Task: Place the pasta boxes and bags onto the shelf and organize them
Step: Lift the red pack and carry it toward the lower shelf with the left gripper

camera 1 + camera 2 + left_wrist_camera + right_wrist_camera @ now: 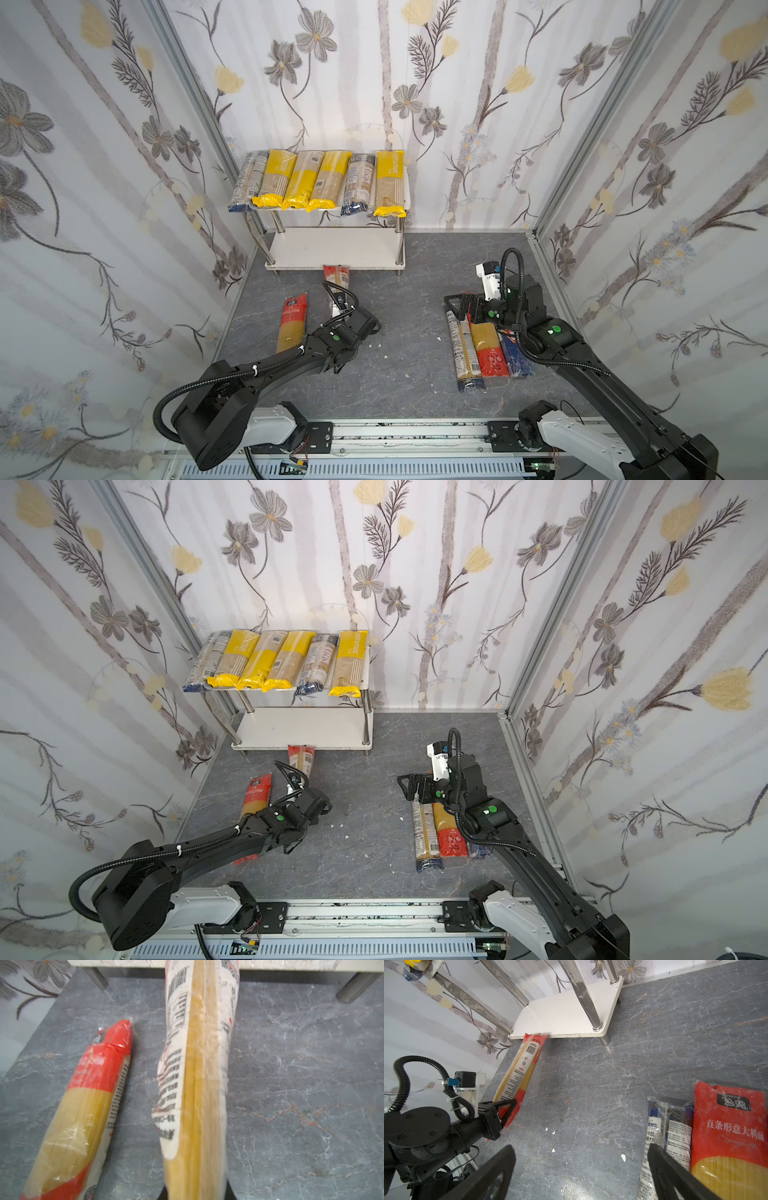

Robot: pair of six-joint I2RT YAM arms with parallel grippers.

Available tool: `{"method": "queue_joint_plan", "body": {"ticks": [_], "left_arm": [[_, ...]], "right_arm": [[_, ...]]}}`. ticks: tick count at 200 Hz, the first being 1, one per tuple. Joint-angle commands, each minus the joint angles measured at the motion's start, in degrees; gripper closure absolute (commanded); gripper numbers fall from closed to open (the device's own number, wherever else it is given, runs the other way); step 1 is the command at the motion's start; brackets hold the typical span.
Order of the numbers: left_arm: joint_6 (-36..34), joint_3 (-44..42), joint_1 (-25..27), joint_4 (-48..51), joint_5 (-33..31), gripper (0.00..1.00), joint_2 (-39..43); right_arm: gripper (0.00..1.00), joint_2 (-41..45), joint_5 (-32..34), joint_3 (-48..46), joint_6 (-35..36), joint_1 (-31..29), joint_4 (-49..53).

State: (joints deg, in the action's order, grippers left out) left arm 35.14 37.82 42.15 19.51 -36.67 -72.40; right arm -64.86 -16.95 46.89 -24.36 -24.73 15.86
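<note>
Shelf: the shelf [332, 247] stands at the back of the grey marbled surface [407, 332], against the flowered wall, with two white boards on shiny posts.
Top board: a row of six packs [320, 180] lies side by side, four with yellow ends and two with dark blue ends, the near ends sticking out over the front edge.
Left claw: the left claw [513, 1105] is clenched on a red-ended pack [337, 276] near its close end. The pack points at the shelf, and its far red end meets the front edge of the lower board.
Beside it: a second red pack [292, 322] lies flat on the surface just to the left, apart from the held one.
Right claw: the right claw [580, 1147] is spread wide and grasps nothing. One finger hangs over the blue-ended pack [465, 353]; whether they touch cannot be told.
Right group: the blue-ended pack, a red pack [490, 349] and a dark blue pack [513, 357] lie touching side by side, well apart from the shelf.
Bits: white crumbs [553, 1150] dot the surface between the arms.
</note>
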Motion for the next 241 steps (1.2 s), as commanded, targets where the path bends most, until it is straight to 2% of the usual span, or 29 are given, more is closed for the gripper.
{"method": "queue_joint_plan", "body": {"ticks": [1,30,62,99,137,179,222,241], "left_arm": [[-6.1,1.2,-1.8,-4.8,-7.9,1.00,3.0],[-8.6,1.0,-6.4,-8.1,-3.8,1.00,5.3],[-12.5,2.9,-11.1,-11.5,-0.8,1.00,3.7],[-18.3,6.4,-17.5,-15.4,2.2,1.00,-0.7],[-22.9,7.9,-26.0,-21.3,9.1,1.00,-4.6],[-30.2,11.6,-31.4,-24.7,13.1,1.00,-11.2],[-32.6,16.0,-36.9,-25.7,20.8,1.00,-15.4],[-34.1,18.2,-38.0,-25.8,21.8,1.00,-17.4]], "right_arm": [[0.00,-0.9,-1.5,1.1,1.5,0.5,-0.3],[0.00,-2.4,-2.6,2.3,2.2,1.1,-0.3],[0.00,-4.6,-3.8,4.5,3.2,1.5,0.4],[0.00,-6.4,-4.7,6.3,4.0,2.0,1.0],[0.00,-7.6,-5.5,6.7,4.2,2.7,1.3],[0.00,-9.4,-6.2,7.7,4.3,3.3,1.8],[0.00,-11.4,-6.6,8.5,4.3,3.7,3.0],[0.00,-12.0,-6.7,8.1,4.3,3.7,3.3]]}}
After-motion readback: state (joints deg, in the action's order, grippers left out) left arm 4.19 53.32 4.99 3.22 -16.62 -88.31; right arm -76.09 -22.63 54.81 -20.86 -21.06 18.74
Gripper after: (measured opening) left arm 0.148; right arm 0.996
